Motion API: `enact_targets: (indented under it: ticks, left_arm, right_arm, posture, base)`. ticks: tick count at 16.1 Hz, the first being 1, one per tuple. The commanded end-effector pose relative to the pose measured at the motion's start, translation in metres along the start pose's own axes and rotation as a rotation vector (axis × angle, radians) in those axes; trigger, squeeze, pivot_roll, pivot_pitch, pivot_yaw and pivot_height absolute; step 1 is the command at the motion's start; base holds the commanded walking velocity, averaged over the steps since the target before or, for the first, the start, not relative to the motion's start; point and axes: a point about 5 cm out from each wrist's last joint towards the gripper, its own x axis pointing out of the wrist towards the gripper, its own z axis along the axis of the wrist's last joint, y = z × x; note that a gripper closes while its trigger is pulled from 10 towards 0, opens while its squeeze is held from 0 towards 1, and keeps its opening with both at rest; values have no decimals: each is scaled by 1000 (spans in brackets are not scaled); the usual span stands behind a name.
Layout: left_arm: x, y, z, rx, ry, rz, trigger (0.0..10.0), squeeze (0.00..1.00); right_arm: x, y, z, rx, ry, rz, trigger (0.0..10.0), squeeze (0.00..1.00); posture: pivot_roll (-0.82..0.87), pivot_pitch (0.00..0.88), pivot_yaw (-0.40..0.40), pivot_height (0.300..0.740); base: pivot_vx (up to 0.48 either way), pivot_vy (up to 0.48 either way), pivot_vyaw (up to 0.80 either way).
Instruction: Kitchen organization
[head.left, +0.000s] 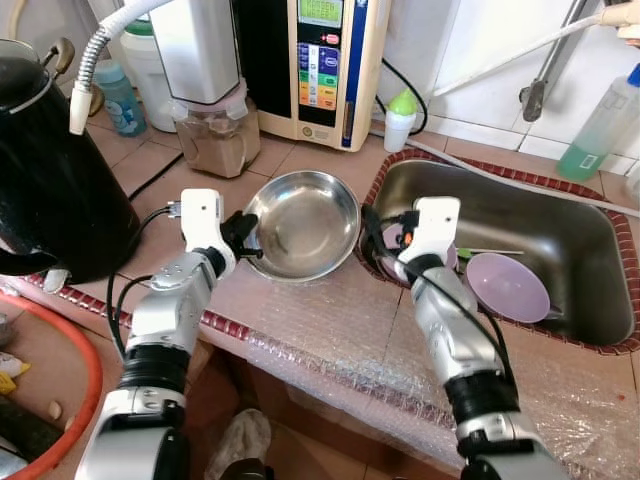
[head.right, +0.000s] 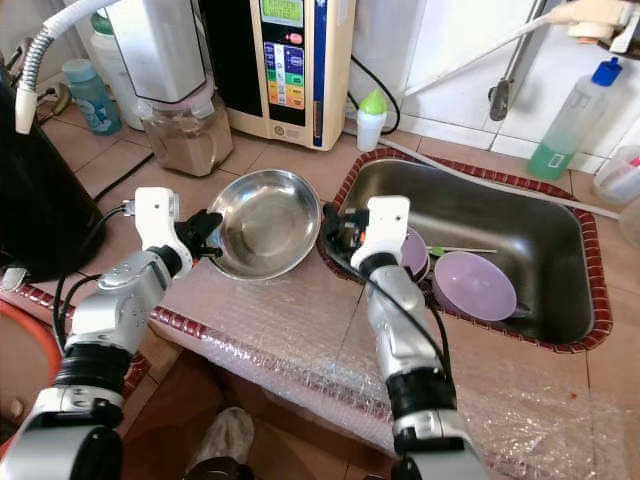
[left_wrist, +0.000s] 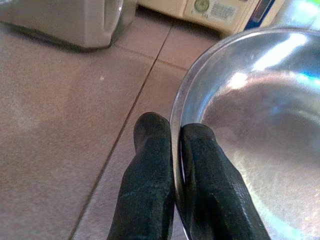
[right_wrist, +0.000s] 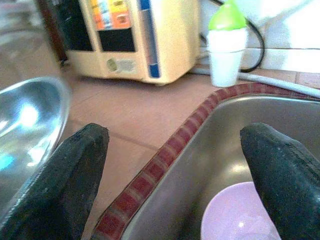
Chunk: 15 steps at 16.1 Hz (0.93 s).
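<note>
The left gripper (left_wrist: 177, 150) pinches the rim of the steel bowl (head.left: 305, 222), which sits on the surface (head.left: 330, 320) beside the sink (head.left: 590, 250). The right gripper (right_wrist: 175, 160) hangs wide open over the sink's edge.

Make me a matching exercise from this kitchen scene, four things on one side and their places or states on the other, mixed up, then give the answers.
1. steel bowl
2. purple bowl
3. left pincer
4. right pincer

A. open, over the sink's edge
B. lying inside the sink
C. on the counter beside the sink
D. shut on a metal rim

Pairs: 1-C, 2-B, 3-D, 4-A
</note>
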Motion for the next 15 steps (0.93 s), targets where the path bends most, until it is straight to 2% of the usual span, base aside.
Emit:
enact_targets:
  ticks: [1, 2, 7, 9, 12, 13, 14, 15]
  left_arm:
    - [-2, 1, -15, 13, 56, 23, 0, 0]
    - [-3, 2, -12, -2, 16, 51, 0, 0]
    - [-2, 3, -5, 0, -55, 94, 0, 0]
    - [3, -5, 0, 33, -85, 69, 0, 0]
    - [7, -12, 0, 34, -95, 53, 0, 0]
    - [9, -13, 1, 39, -103, 50, 0, 0]
    - [10, -14, 3, 45, -114, 47, 0, 0]
    - [10, -15, 5, 51, -123, 44, 0, 0]
  right_arm:
    - [3, -6, 6, 24, -22, -32, 10000, 0]
    - [6, -6, 13, 43, -54, -26, 10000, 0]
    - [7, -7, 26, 92, -109, 0, 10000, 0]
    - [6, 5, 24, 118, -83, 124, 10000, 0]
    - [3, 15, 18, 139, -45, 204, 10000, 0]
    - [2, 19, 12, 144, -3, 249, 10000, 0]
    - [1, 20, -1, 99, 80, 252, 10000, 0]
    - [2, 17, -8, 52, 124, 224, 6000, 0]
  posture:
    - [53, 0, -19, 740]
    - [49, 0, -19, 740]
    - [23, 0, -9, 740]
    - [-13, 0, 0, 740]
    - [-28, 0, 2, 740]
    - [-31, 0, 2, 740]
    - [-33, 0, 1, 740]
    - [-32, 0, 1, 740]
  base:
    - [0, 0, 0]
    - [0, 0, 0]
    - [0, 0, 0]
    - [0, 0, 0]
    - [0, 0, 0]
    - [0, 0, 0]
    - [0, 0, 0]
    - [0, 0, 0]
